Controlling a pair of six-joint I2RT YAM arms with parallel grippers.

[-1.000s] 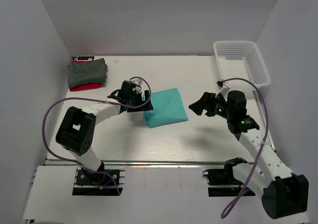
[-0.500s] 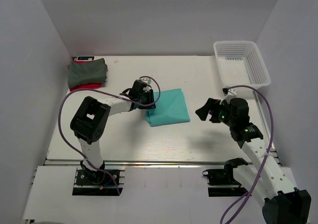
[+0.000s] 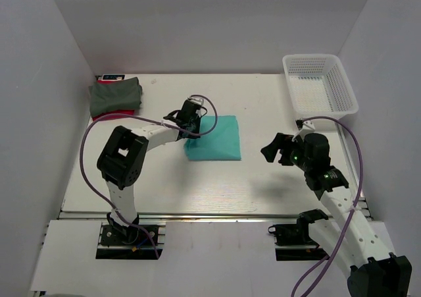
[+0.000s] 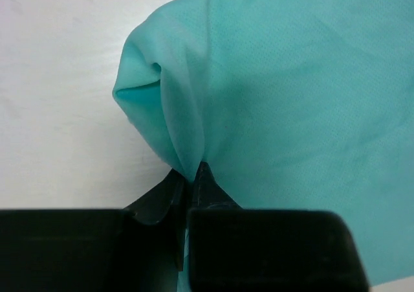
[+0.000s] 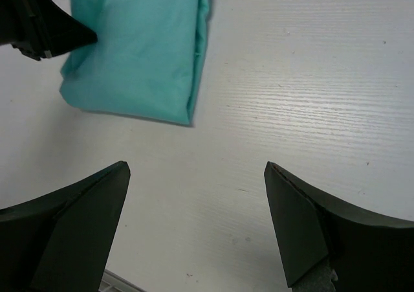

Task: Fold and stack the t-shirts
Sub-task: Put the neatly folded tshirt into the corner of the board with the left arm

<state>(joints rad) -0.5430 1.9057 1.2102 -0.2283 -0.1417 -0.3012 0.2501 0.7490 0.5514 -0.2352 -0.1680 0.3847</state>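
The left gripper (image 3: 195, 130) pinches shut on the left edge of the folded teal t-shirt (image 3: 216, 140) at mid-table. The grey-green shirt (image 3: 116, 94) atop the red shirt (image 3: 110, 116) lies farther left. The right gripper (image 3: 273, 147) gapes empty, well apart.

A: Bright?
B: Evenly so. Soft light from above, with faint shadows on the surface (image 3: 164, 178) right of centre in the top view.
A: Sharp?
B: Mostly. The fingers (image 5: 71, 221) blur along the wrist views' bottom edges.

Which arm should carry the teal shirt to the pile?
Left. The left gripper is shut on the teal shirt, nearer the pile; the right gripper is open, touching nothing.
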